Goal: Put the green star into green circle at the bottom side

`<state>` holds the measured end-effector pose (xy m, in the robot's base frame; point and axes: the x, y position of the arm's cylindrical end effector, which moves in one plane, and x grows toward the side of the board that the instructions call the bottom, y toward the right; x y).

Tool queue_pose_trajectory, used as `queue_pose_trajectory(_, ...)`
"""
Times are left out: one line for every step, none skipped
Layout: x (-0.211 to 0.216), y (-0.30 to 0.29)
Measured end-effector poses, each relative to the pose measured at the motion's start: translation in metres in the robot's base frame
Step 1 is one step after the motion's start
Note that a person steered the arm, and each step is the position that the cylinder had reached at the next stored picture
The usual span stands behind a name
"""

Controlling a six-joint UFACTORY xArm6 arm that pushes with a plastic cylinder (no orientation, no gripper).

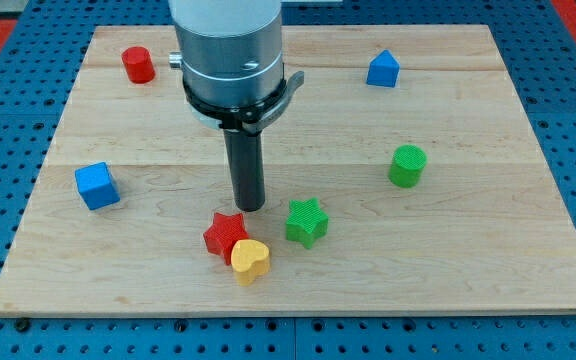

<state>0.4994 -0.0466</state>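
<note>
The green star lies on the wooden board, a little below the middle. The green circle, a round green block, stands to the star's upper right, well apart from it. My tip is down on the board just to the upper left of the green star, with a small gap between them. It is also just above the red star.
A yellow heart touches the red star at its lower right. A blue cube is at the view's left. A red cylinder is at the top left. A blue house-shaped block is at the top right.
</note>
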Motion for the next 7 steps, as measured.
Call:
queue_pose_trajectory(0.023,0.036)
queue_pose_trajectory(0.048,0.082)
queue_pose_trajectory(0.052,0.119)
queue_pose_trajectory(0.066,0.13)
queue_pose_trajectory(0.036,0.176)
queue_pose_trajectory(0.03,0.18)
queue_pose_trajectory(0.03,0.18)
